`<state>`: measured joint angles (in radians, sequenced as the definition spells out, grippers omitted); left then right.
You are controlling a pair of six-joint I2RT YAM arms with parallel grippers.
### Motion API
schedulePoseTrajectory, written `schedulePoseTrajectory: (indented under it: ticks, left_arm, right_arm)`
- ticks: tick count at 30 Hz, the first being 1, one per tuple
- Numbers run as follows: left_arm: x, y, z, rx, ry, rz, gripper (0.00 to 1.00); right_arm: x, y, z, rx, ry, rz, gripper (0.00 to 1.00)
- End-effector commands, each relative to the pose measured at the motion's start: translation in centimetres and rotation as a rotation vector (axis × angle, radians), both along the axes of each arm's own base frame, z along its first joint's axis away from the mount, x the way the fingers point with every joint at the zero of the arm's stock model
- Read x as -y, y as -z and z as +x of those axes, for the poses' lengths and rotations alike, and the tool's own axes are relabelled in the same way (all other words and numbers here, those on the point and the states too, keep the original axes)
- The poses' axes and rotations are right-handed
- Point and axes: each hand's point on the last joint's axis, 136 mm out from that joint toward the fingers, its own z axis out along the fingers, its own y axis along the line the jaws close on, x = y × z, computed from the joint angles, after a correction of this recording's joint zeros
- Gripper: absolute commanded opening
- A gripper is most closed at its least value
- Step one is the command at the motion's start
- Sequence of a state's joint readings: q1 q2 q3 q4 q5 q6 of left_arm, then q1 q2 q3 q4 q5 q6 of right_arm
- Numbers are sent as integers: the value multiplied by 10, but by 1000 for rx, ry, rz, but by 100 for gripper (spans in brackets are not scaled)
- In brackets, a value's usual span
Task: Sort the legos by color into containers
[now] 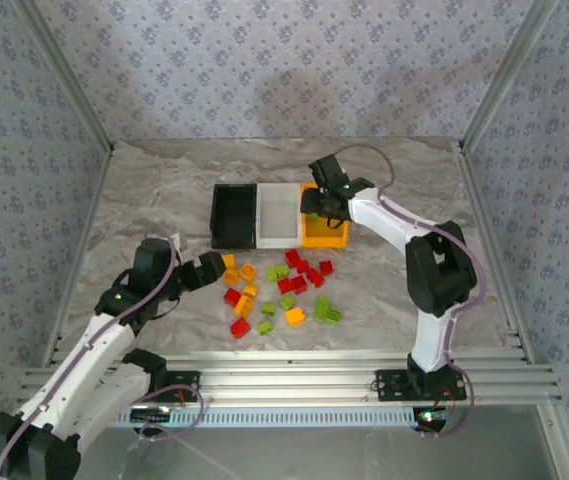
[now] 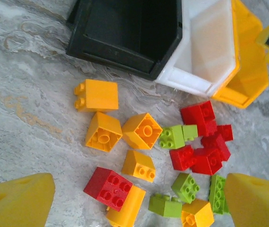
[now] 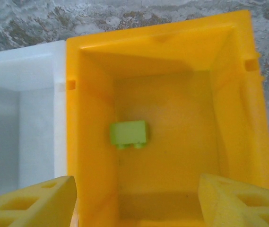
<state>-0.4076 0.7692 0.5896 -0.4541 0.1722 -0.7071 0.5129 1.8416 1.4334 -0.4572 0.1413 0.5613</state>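
Under my right pincer (image 3: 136, 194) the orange-yellow bin (image 3: 158, 34) stands open, one lime brick (image 3: 128, 133) on its floor with room around it; the white bin (image 3: 30, 59) touches its left wall. Ahead of my left pincer (image 2: 136, 203) the legos (image 2: 143, 132) lie crowded, gaps narrow, the black bin (image 2: 125, 33) beyond them. Bare table (image 2: 25, 118) opens to that pincer's left.

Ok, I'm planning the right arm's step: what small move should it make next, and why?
Probably lift the right end effector back toward the loose legos on the table. Its fingers stand open over the orange-yellow bin, holding nothing, and a lime green brick already lies on the bin's floor.
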Motion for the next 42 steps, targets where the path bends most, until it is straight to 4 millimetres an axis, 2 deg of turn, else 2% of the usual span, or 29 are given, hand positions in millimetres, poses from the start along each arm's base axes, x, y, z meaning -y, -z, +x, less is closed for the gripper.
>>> schedulePoseTrajectory:
  ticks: [1,6,11,15,25,32,36,42]
  left_arm:
    - [7,9,-5,-29,58,108,90]
    - [25,34,-2,-52,135,283,85]
    - [33,65,8,-122,187,445,73]
    - [34,86,9,-166,199,488,66]
    - [30,109,-2,-216,188,477,64]
    - [20,126,-13,-262,169,498,63]
    - [20,131,-16,-273,171,497,58]
    - [22,127,-16,-260,172,489,46]
  right_arm:
    - [1,-28,-22,58,-6,54,72]
    - [11,-14,-59,49,-1,77,72]
    - [20,-5,-76,28,23,93,72]
    - [27,-5,-80,29,35,84,72]
    - [35,-7,-81,36,56,99,72]
    - [38,-13,-80,49,71,115,72]
    - [39,-11,-81,43,77,120,72]
    - [41,-10,-84,38,89,121,72]
